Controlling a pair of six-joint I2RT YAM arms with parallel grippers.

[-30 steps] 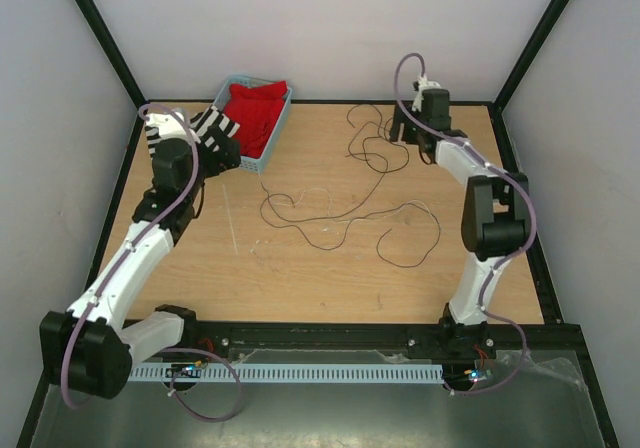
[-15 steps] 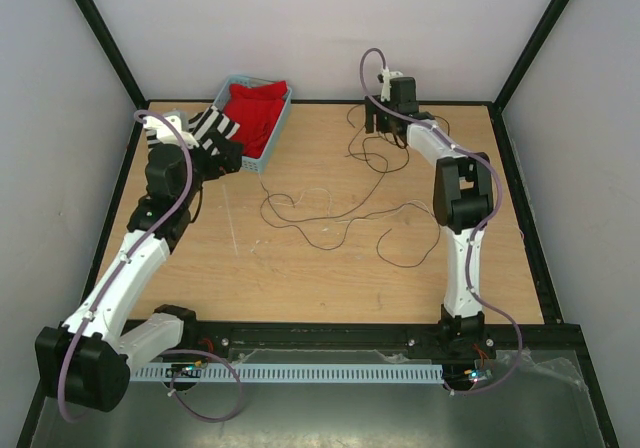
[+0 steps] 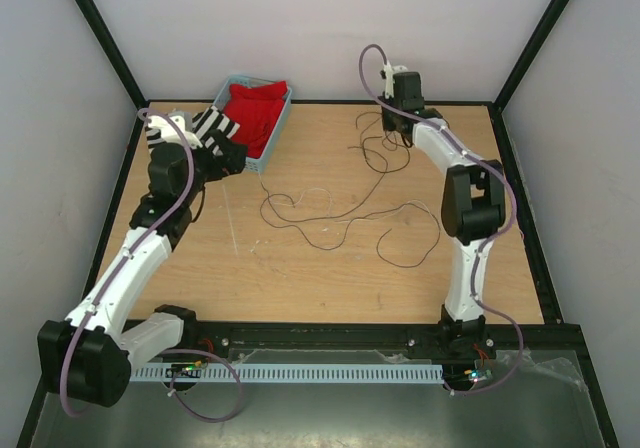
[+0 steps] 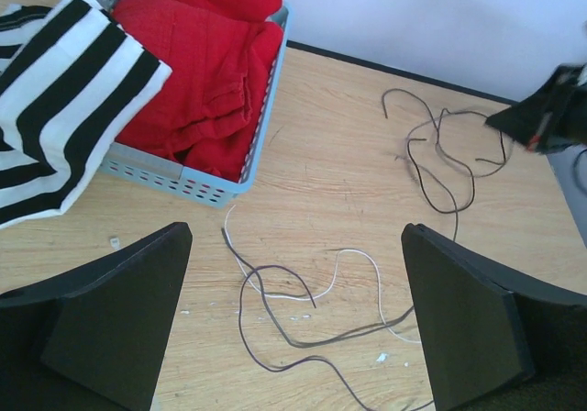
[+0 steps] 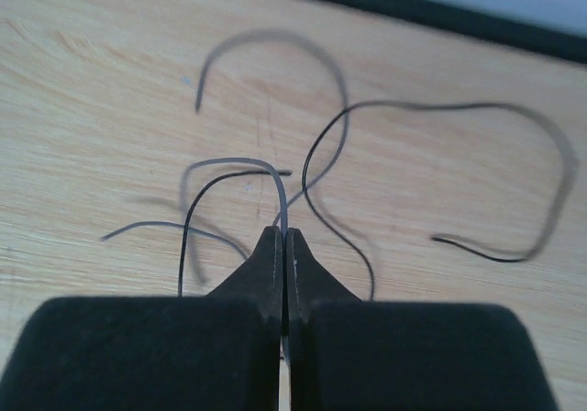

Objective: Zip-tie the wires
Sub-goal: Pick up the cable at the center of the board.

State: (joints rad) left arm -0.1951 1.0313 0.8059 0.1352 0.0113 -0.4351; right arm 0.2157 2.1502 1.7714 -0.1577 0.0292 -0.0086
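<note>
The wires (image 3: 340, 213) are thin dark and pale strands looping over the middle of the wooden table, with more loops (image 3: 375, 150) near the far edge. My right gripper (image 3: 393, 128) is at that far cluster. In the right wrist view its jaws are shut (image 5: 284, 237) on a grey wire strand (image 5: 275, 177) that arches up out of the tips. My left gripper (image 3: 235, 160) hovers next to the basket with its jaws wide open (image 4: 295, 246) and nothing between them. Dark and pale strands (image 4: 293, 292) lie on the wood below it.
A light blue basket (image 3: 277, 133) at the back left holds red cloth (image 3: 258, 108), and a black-and-white striped cloth (image 3: 212, 126) hangs over its near corner. Black frame posts and pale walls enclose the table.
The right arm swung left along the far edge, and its gripper went from open to shut on a wire strand. The left gripper shifted a little by the basket and stayed open.
</note>
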